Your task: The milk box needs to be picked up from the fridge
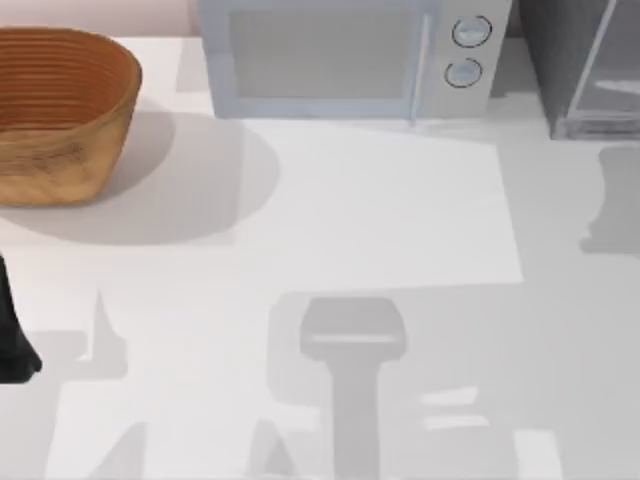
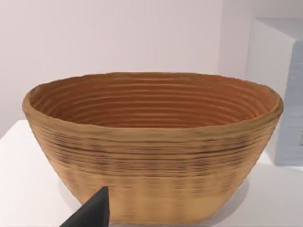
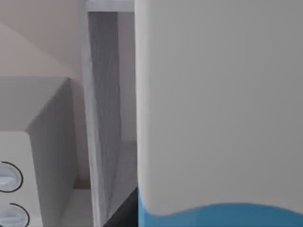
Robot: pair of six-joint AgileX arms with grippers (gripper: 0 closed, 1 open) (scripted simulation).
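- The microwave stands at the table's far edge, light grey and boxy, with two round dials on its right side; no writing on them can be read.
- The fridge sits just right of the microwave at the far right corner, dark grey with a pale-framed glassy door panel.
- The basket stands at the far left, an oval woven bowl of brown ribbed wicker, well apart from the fridge.
- The carton fills the right wrist view close up: smooth white face with a sky-blue band at its base, the fridge's pale door frame and the microwave beside it; no label can be read.
- Right gripper: it is holding the carton.
- The left arm is parked at the table's left edge; a dark fingertip shows before the basket, its fingers' state unclear.
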